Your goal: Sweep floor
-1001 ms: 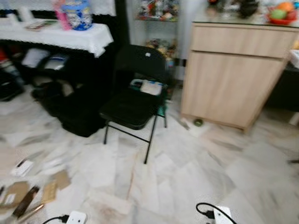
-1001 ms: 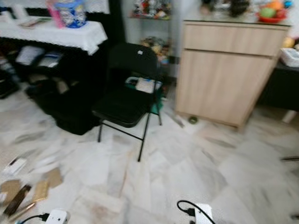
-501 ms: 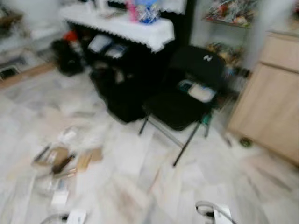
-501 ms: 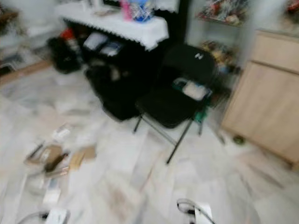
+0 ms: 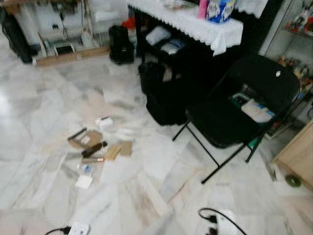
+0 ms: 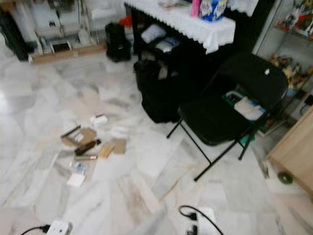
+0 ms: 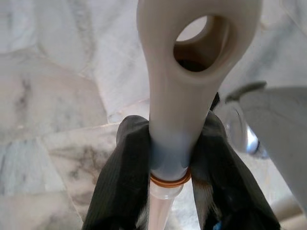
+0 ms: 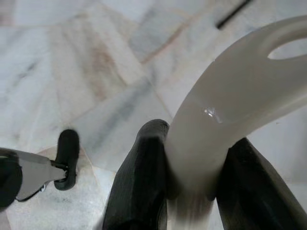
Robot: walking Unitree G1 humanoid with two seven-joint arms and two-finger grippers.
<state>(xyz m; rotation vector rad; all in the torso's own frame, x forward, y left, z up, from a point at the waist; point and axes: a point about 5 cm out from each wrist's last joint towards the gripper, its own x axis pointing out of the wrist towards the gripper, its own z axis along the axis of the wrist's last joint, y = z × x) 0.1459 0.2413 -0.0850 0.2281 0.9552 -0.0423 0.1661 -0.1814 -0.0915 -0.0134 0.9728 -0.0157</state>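
Taking the black folding chair (image 5: 234, 117) as the landmark, the litter (image 5: 95, 149) to be swept lies well to its left on the marble floor (image 5: 34, 122): flat cardboard pieces, a small white box, a dark stick-shaped item and scraps of paper, loosely clustered. All of it looks light and dry, so it should slide easily on the glossy tiles, though the flat card may lie close to the floor and let the bristles ride over it. Between the litter and the chair a black bag (image 5: 164, 100) stands under the white-clothed table (image 5: 195, 22), and the white piece with a black cable seen in front of the chair is part of the robot's own arm. The left gripper (image 7: 168, 163) has its two fingers clamped on a cream plastic handle (image 7: 187, 72) just below its hanging loop, above an orange ring. The right gripper (image 8: 187, 187) likewise pinches a second cream looped handle (image 8: 230, 100). Both handles look stiff, light and smooth, so they might twist in the pads under sideways load.
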